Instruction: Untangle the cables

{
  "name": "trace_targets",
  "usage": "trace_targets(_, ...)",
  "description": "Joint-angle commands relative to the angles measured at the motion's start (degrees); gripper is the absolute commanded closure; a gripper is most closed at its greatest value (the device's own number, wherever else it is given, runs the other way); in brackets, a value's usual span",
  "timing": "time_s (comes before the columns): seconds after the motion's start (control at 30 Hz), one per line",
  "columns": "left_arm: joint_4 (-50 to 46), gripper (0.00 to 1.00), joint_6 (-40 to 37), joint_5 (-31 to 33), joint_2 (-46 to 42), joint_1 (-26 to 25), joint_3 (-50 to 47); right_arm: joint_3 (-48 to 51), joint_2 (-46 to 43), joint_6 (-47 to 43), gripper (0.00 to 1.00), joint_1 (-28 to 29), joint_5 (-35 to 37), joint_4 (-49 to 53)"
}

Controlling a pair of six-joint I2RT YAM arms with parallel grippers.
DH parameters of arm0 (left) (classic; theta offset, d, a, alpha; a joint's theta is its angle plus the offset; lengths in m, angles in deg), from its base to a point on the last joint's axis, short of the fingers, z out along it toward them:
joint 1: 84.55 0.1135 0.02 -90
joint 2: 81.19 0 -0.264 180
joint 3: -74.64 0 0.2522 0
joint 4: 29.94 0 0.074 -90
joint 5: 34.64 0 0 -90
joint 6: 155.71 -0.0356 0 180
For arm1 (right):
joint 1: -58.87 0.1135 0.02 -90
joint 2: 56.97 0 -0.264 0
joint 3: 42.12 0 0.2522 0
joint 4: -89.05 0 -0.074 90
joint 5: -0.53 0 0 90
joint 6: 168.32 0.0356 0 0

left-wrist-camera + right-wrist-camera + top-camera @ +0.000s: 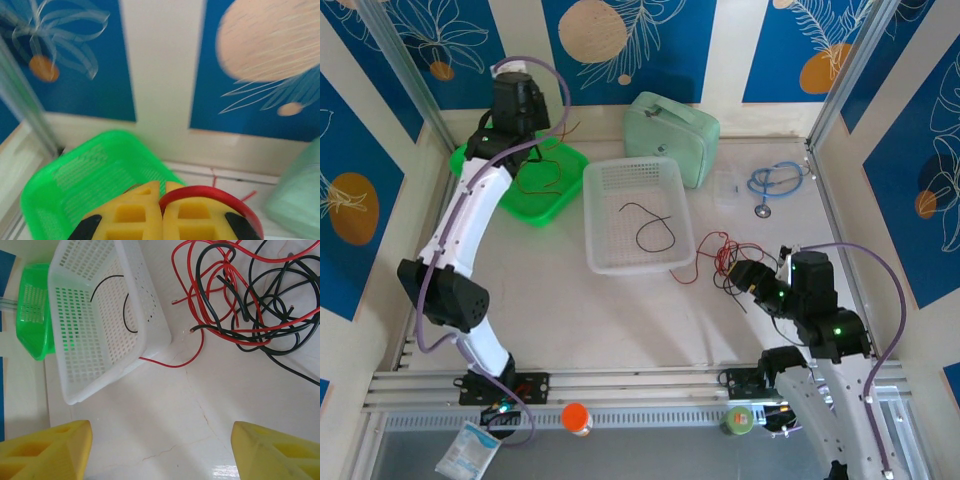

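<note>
While my left gripper (161,192) hangs over the green basket (75,175) in the table's far left corner, its fingers pressed together on one red wire (210,190) that arcs over a finger, my right gripper (162,440) hovers spread wide near the right edge. Just beyond it lies one tangle (250,305) of red and black cables, too knotted to count. One black wire (102,283) rests in the white basket (150,315) mid-table, the second of two baskets.

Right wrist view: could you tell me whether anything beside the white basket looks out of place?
Yes: one red wire strays from the tangle and runs to the corner of the white basket; whether it is caught underneath is unclear.
</note>
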Motion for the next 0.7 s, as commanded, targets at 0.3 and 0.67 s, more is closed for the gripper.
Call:
trace_targets(0.3,2.15,1.00,16.16,-7.40,8.92,12.40,-8.50,-2.28,4.70,-1.68,0.31,1.88,0.34,2.79)
trace_targets(0.67,0.78,0.54,20.88,-16.02,18.74,12.51,-7.77,-2.90,6.97,-1.24,0.31,3.29,1.74,3.41)
